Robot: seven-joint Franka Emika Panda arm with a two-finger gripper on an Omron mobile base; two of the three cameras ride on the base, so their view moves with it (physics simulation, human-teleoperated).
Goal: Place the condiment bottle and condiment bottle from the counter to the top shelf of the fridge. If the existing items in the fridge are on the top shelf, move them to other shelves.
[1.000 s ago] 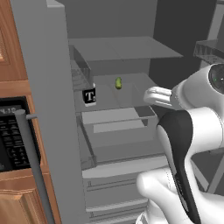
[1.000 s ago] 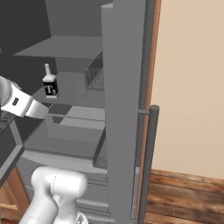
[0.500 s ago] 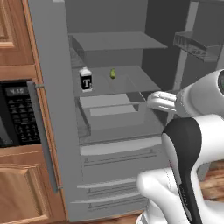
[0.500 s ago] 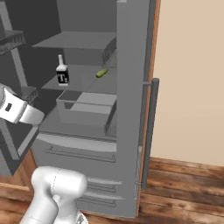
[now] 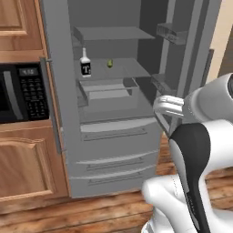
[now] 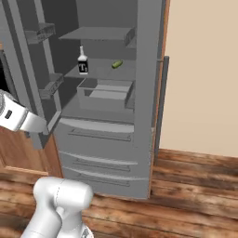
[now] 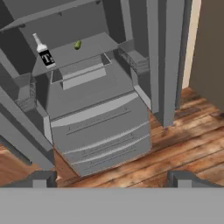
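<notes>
Hand view, jaws spread wide and empty, facing the open fridge (image 7: 100, 118), touching nothing

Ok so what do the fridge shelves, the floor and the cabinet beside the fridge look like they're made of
The fridge shelves, such as the top shelf, look like clear glass or plastic: flat, see-through, with the grey interior showing behind. The floor looks like glossy reddish-brown wood planks, with visible grain and seams. The cabinet looks like light varnished wood, with a raised panel and grain.
</notes>
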